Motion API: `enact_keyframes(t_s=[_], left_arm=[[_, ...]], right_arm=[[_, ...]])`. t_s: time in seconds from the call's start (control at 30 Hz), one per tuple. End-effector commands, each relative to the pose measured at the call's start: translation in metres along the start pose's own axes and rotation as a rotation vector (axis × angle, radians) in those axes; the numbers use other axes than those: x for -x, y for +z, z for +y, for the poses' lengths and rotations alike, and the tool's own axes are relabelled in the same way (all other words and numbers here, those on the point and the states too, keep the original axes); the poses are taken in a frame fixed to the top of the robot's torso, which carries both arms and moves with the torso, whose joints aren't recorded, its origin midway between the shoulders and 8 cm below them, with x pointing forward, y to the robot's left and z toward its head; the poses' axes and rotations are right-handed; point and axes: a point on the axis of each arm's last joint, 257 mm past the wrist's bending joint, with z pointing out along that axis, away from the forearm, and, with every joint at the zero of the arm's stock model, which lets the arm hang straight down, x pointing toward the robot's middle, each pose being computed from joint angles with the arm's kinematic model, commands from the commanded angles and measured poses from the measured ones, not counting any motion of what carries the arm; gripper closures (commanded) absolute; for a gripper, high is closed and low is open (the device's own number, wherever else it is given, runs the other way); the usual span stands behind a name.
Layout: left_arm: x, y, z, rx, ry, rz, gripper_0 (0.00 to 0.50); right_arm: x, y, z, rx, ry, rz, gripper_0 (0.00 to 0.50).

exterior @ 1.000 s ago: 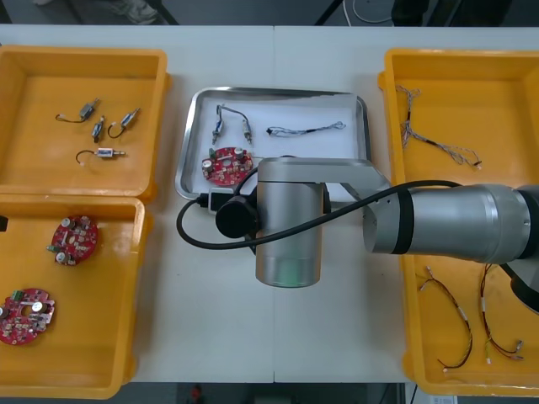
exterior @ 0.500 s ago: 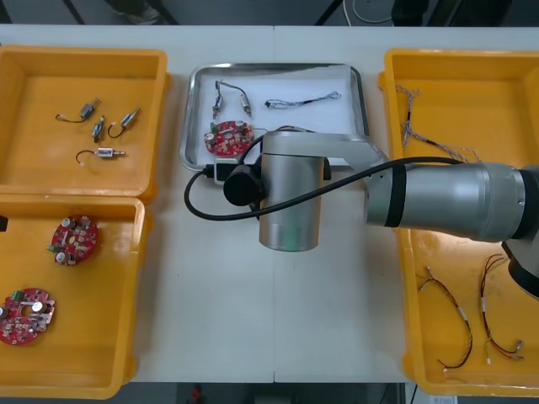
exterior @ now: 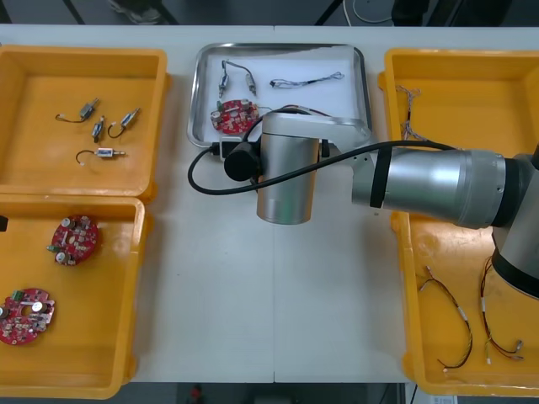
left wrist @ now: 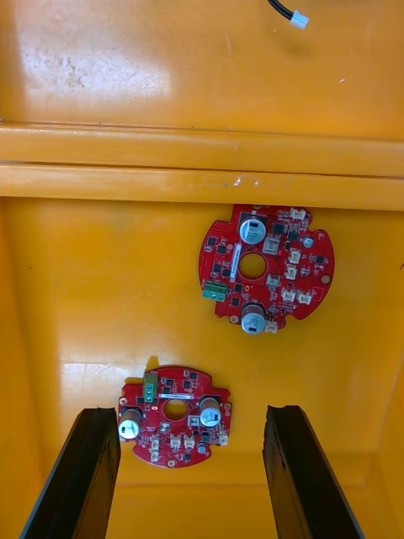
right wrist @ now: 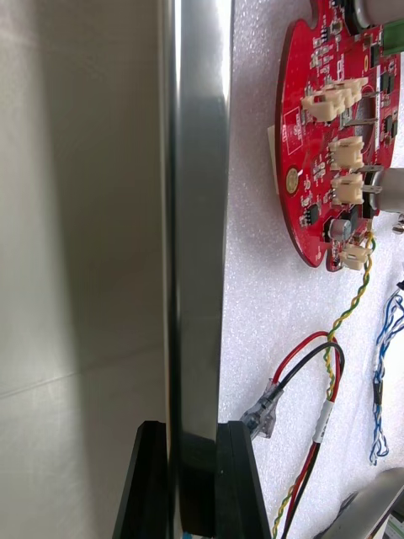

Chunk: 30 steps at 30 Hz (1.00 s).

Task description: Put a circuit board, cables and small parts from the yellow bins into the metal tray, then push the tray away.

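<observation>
I count four square yellow plastic bins (exterior: 34, 160), one shiny rectangular metal tray (exterior: 333, 105) and three round red circuit boards (exterior: 73, 239). Six small metal parts (exterior: 103, 153): four in a bin, two in the tray. The thin wire cables (exterior: 307, 81) tangle beyond counting.

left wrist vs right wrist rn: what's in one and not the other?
Left wrist: left gripper open over a bin holding two boards, one between the fingers, one beyond.
Right wrist: right gripper shut on the tray rim, table on the outer side. Inside the tray lie a board, a red and yellow cable and a blue and white cable.
Both: round red boards, but different ones.
</observation>
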Motion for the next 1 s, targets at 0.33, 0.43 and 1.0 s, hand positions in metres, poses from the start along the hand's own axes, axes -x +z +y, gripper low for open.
enact_keyframes(t_s=[0.33,0.43,1.0], left_arm=[[-0.005,0.003,-0.004,0.003,0.041,0.000,0.000],[-0.005,0.003,-0.004,0.003,0.041,0.000,0.000],[-0.005,0.003,-0.004,0.003,0.041,0.000,0.000]], right_arm=[[0.031,-0.006,-0.051,-0.111,-0.031,-0.066,0.500],[0.033,-0.004,-0.054,-0.120,-0.025,-0.068,0.500],[0.035,0.005,-0.062,-0.123,0.027,-0.080,0.000]])
